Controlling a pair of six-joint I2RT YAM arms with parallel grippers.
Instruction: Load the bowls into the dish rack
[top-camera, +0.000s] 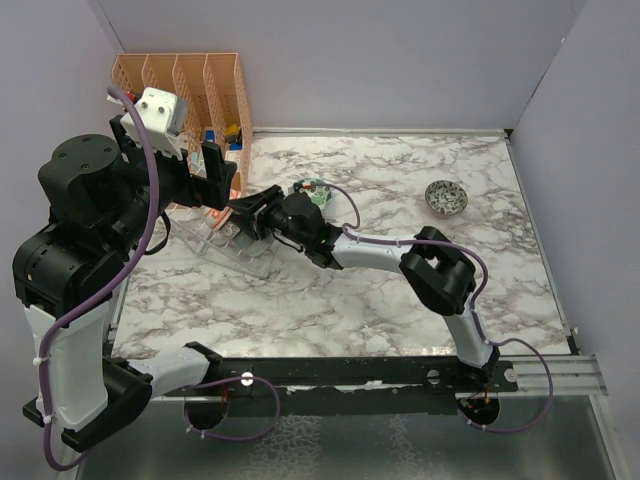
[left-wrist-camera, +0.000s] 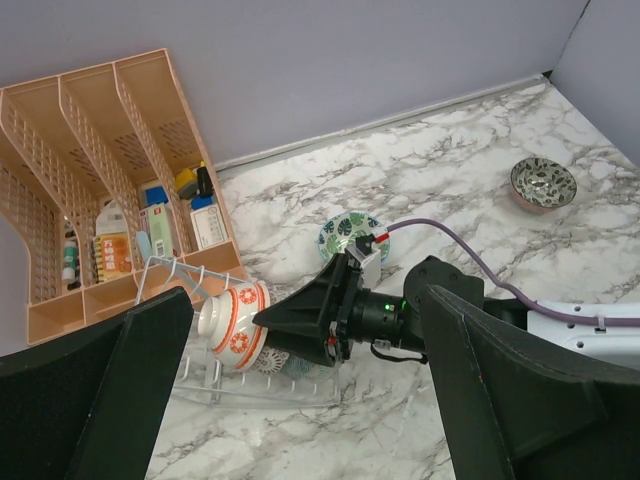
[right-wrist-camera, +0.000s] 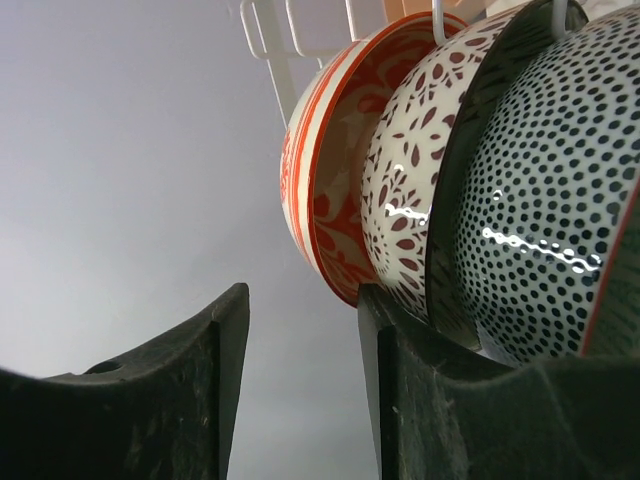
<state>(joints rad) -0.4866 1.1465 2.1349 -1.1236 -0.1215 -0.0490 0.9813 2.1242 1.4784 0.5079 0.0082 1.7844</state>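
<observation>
**Task items.** The red-orange patterned round ceramic bowl (left-wrist-camera: 232, 322) stands on edge at the end of the low clear plastic dish rack (top-camera: 236, 258). In the right wrist view, a cream bowl with a red leaf print (right-wrist-camera: 412, 190) and a dark-dotted bowl (right-wrist-camera: 545, 200) stand on edge behind it, packed closely. The teal-green patterned bowl (top-camera: 312, 190) sits upright on the marble table (top-camera: 400, 160), just beyond the rack. The grey speckled bowl (top-camera: 446, 197) sits well apart, toward the right side.

**Grippers.** The right gripper (right-wrist-camera: 300, 330) is at the rack with its jaws apart and nothing between them. One finger lies close to the red-orange rim; contact cannot be confirmed. The left gripper (left-wrist-camera: 306, 300) hangs above, spread wide and empty.

**Handling assessment.** The bowls are judged rigid, glazed and slick, moderately heavy and liable to chip. They are best pinched across the rim wall.

**Other containers.** The orange perforated organizer (left-wrist-camera: 100, 170) holds small bottles and packets in its slots.
</observation>
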